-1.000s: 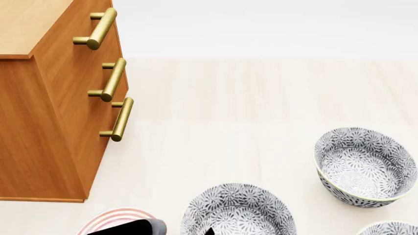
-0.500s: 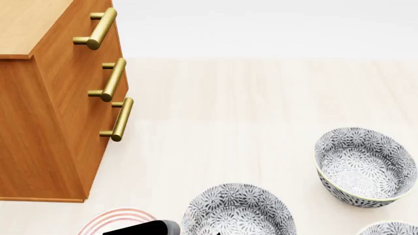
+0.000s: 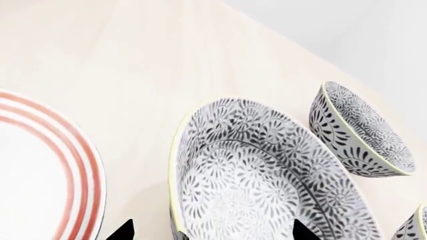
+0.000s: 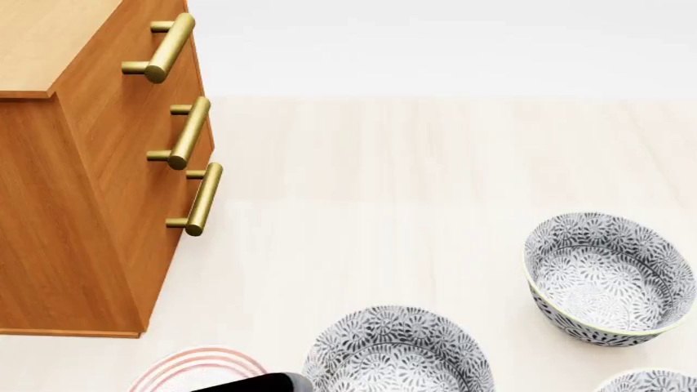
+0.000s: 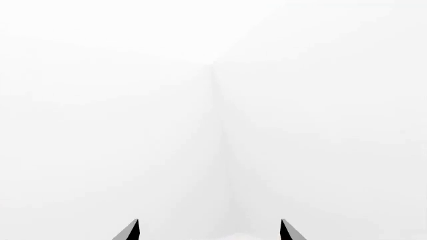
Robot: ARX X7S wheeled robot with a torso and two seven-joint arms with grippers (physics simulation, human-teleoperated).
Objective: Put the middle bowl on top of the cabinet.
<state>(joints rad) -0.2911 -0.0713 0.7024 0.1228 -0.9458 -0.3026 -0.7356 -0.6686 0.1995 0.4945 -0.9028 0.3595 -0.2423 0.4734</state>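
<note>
In the left wrist view, the left gripper [image 3: 210, 235] shows only two dark fingertips, set wide apart, one outside the rim of the middle bowl [image 3: 267, 175] and one over its inside; the bowl holds nothing. A plate with red rings [image 3: 47, 170] lies just beside it, also bare, and a second patterned bowl [image 3: 360, 132] stands beyond, empty. In the head view, the middle bowl [image 4: 397, 351] sits on the pale table [image 4: 436, 188] at the near edge, the plate [image 4: 191, 367] to its left, another bowl [image 4: 610, 278] to the right. The cabinet [image 4: 87, 163] stands far left, its top bare. In the right wrist view, the right gripper [image 5: 210, 232] has its tips spread wide, holding nothing.
</note>
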